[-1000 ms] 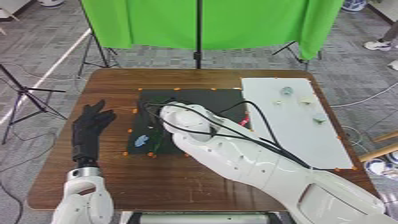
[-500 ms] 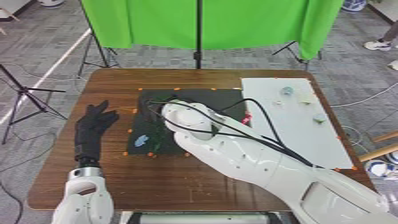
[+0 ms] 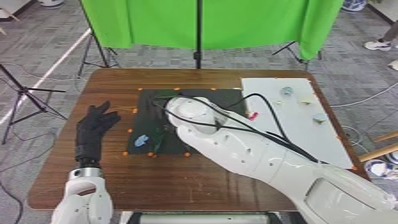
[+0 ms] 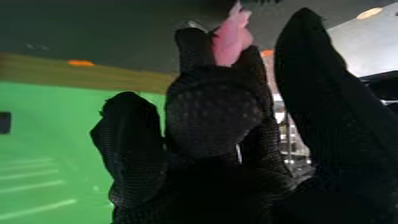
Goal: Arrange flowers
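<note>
Pink flower piece (image 4: 233, 37) is in the right hand (image 4: 213, 115), in its black cloth glove. The hand pinches it near the tips of its fingers, and the pink end pokes out past them. It looks thin and a bit crinkly, like a petal or a scrap of cloth. I think it is very light and soft, and would squash or bend if squeezed hard. The thick end by the fingers seems the best place to hold, so the petals stay nice. The rough glove should help stop it slipping.

Under the smooth, round white arm (image 3: 258, 157) is a flat dark mat (image 3: 178, 146) with little orange dots (image 3: 152, 154) along its edges. A frilly blue flower (image 3: 140, 140) lies on it, with thin green stems (image 3: 158, 142) beside it. Next to the mat is a flat white sheet (image 3: 320, 145), with small pale pieces (image 3: 306, 101) spread out on it. The likely next job is to put the pink piece down gently with the others.

Farther out, the left hand (image 3: 96, 127) rests over the brown wooden table (image 3: 133, 185), loose and holding nothing.
</note>
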